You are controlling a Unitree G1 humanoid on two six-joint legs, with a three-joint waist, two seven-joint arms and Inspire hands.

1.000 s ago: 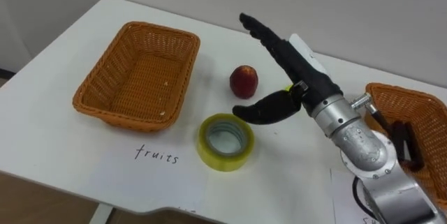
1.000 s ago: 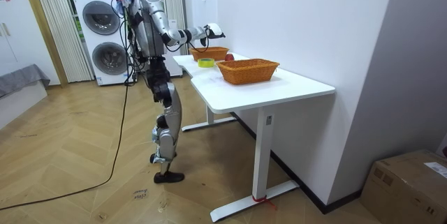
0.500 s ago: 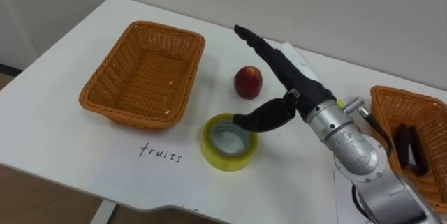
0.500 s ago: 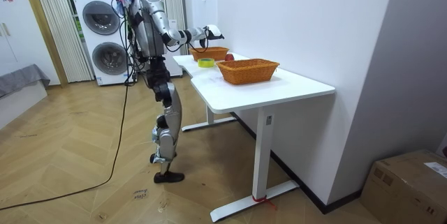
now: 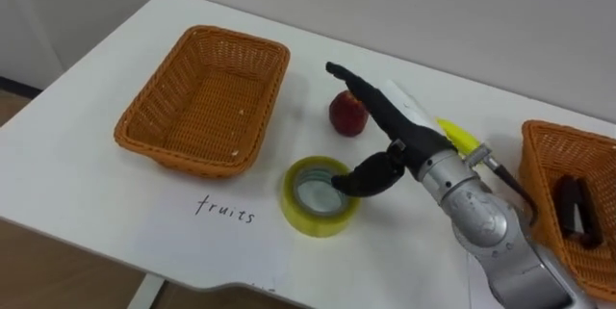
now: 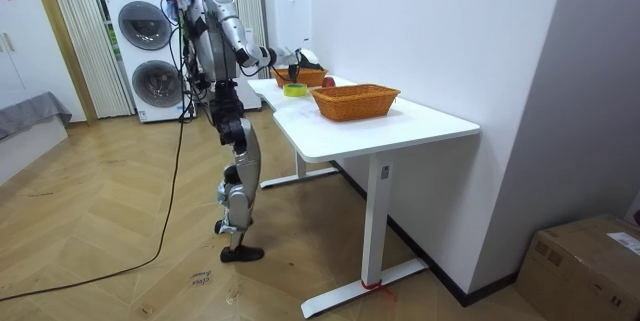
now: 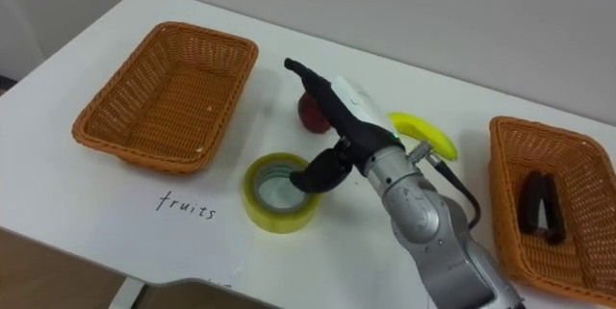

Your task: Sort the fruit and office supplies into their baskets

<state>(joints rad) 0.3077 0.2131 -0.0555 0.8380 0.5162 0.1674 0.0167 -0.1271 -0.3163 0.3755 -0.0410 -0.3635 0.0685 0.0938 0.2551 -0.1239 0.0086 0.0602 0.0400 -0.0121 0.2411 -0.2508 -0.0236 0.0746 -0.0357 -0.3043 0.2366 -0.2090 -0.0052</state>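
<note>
My right hand (image 5: 404, 136) is open above the table, its straight fingers reaching over a red apple (image 5: 345, 115). Its thumb (image 5: 371, 176) hangs at the right rim of a yellow tape roll (image 5: 316, 196) that lies flat just below the apple. A yellow banana (image 7: 423, 136) lies behind the hand, partly hidden by it. An empty wicker basket (image 5: 202, 97) stands at the left with a paper label (image 5: 226, 211) in front of it. A second wicker basket (image 5: 544, 160) at the right edge holds a black stapler (image 5: 575, 208).
The white table (image 5: 87, 184) ends close to the label at the front. In the room view the robot stands at the table's side (image 6: 290, 121) with its right arm out over it. Washing machines (image 6: 150, 51) stand behind it.
My right hand has dropped lower and come nearer, so its thumb now reaches the tape roll's rim. The banana has come into sight behind it. The camera has shifted slightly.
</note>
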